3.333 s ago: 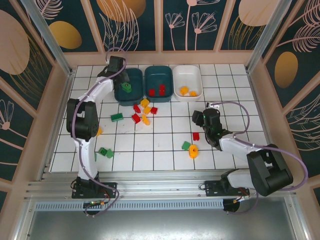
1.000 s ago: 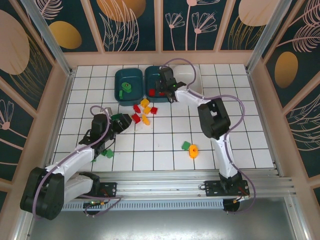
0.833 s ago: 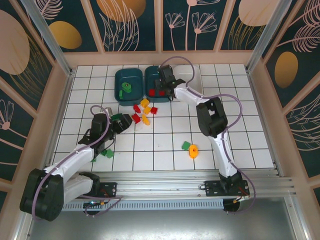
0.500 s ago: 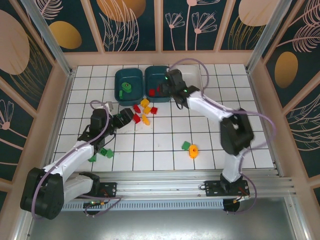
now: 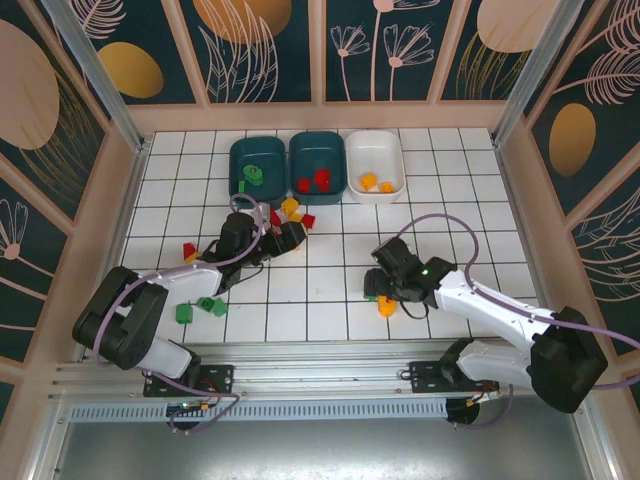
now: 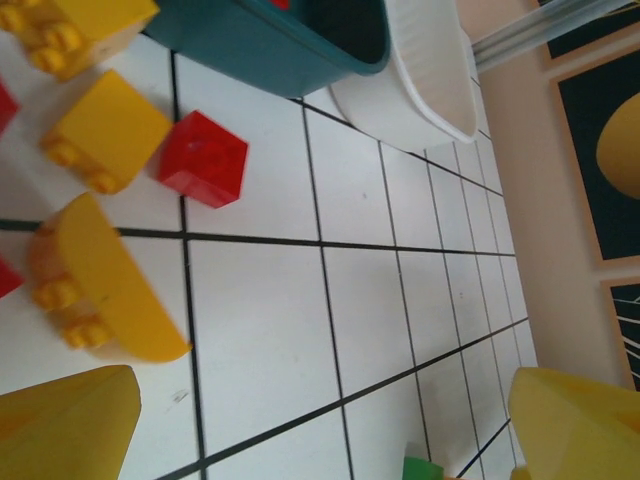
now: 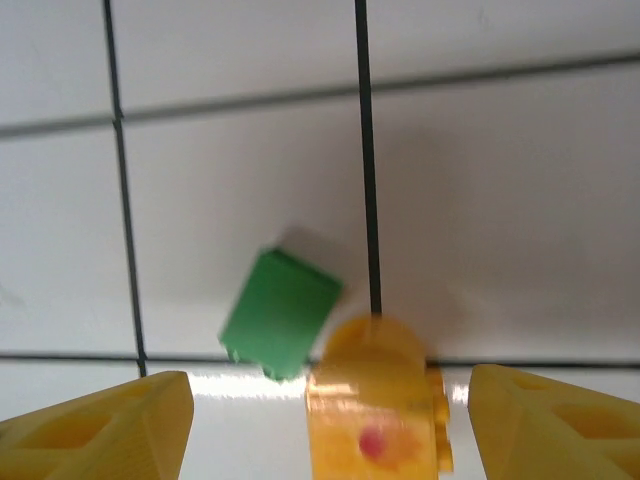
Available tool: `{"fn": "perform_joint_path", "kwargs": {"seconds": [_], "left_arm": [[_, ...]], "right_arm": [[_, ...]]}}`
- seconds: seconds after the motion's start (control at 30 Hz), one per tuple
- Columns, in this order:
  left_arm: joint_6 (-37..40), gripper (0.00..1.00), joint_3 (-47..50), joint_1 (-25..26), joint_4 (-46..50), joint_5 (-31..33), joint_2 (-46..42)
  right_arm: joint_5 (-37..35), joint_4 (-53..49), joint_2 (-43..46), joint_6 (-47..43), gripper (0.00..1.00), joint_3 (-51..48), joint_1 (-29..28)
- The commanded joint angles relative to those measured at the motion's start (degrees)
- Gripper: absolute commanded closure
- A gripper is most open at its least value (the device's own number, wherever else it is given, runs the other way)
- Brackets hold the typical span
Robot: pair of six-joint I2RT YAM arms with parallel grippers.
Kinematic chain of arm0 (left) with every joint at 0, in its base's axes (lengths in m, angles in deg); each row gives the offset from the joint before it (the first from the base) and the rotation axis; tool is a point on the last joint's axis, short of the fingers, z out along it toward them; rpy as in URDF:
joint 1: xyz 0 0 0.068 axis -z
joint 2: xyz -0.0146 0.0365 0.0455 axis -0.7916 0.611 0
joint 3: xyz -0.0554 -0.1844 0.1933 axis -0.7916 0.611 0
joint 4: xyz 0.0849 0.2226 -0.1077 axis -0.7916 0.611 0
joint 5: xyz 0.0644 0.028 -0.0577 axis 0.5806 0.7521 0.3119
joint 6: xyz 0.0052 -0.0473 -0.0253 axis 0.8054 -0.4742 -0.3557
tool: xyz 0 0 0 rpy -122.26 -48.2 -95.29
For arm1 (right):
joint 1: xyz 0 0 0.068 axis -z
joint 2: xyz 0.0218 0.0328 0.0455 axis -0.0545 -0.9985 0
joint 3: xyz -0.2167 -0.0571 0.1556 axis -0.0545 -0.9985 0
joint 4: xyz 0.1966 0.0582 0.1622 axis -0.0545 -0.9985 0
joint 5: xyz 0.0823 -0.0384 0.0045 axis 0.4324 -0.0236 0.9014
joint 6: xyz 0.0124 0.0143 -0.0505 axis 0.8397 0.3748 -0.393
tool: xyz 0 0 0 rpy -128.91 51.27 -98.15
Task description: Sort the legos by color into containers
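Orange rounded plastic brick (image 7: 375, 400) sits between parted jaws of the right end effector (image 7: 325, 395): probably light, rigid, slick; pinch its flat sides. Left end effector (image 6: 322, 400) gapes empty.

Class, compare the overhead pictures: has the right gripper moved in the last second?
Yes: the right gripper left the middle teal tub, coming nearer, above the orange brick.

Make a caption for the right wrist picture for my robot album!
Open right end effector poised above an orange brick, with a green brick beside it on the white tiled table.
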Motion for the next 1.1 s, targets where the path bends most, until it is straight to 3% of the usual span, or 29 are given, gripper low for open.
{"fn": "perform_joint_path", "kwargs": {"seconds": [0.0,0.33,0.6,0.73,0.9,1.07], "left_arm": [[-0.8,0.06,-2.0,0.4,-4.3,-1.5,0.8],[1.1,0.05,-0.7,0.4,-1.2,0.3,-1.8],[0.4,0.04,-1.9,0.4,0.7,-0.3,-0.9],[0.7,0.05,-2.6,0.4,2.1,-0.4,-1.2],[4.9,0.03,-4.9,0.2,10.5,7.9,-7.5],[5.3,0.02,-7.3,-1.7,20.2,20.9,-14.4]], "right_arm": [[1.5,-4.2,-0.2,5.3,0.26,-1.6,-2.2],[-0.4,-2.3,-5.6,5.1,0.39,-0.6,-2.5],[-7.4,-3.7,-10.9,5.6,0.69,2.7,-7.2],[-12.2,-8.1,-9.2,6.4,0.75,6.1,-8.6],[-18.3,-11.6,-5.2,2.3,0.76,12.7,-5.8],[-18.7,1.5,-8.3,-11.2,0.76,19.2,4.9]]}}
